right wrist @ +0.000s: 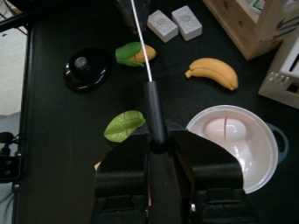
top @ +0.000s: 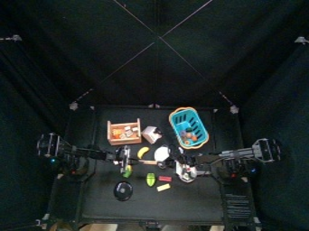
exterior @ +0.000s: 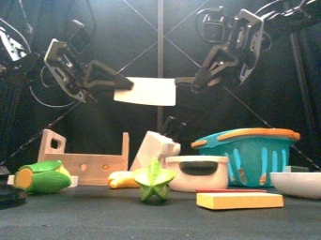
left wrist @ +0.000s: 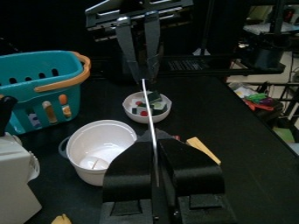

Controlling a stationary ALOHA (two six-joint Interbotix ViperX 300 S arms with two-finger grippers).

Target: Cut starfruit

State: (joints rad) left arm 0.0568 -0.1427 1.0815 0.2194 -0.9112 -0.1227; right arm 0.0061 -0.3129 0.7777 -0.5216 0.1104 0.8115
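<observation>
- Basket: teal with orange handle, stands on the table at the back right. It holds a few small coloured items that I can't identify.
- Bowl: white, sits just in front-left of the basket. The left wrist view shows a pale egg-like item inside it.
- Small bowl: white, sits beside the basket and holds small red and green bits.
- Rack: wooden, at the back left. Its contents can't be made out.
- Starfruit: green and whole, lies on the table at front centre. It is just beside the bowl, with a banana on its other side. Nothing is touching it.
- Knife: a white cleaver blade held level in the air, well above the starfruit and spanning between the two arms.
- Left fingers: the arm comes in from the left with its elbow high and its wrist nearly level, pointing toward the middle. The fingers are pressed together on the knife's left end.
- Right fingers: this arm mirrors the left one from the right side. The fingers are clamped on the knife's dark handle end.
- Each wrist view sees the blade edge-on, as a thin pale line running out from between that arm's fingers.
- In the right wrist view the starfruit lies just left of the knife line.
</observation>
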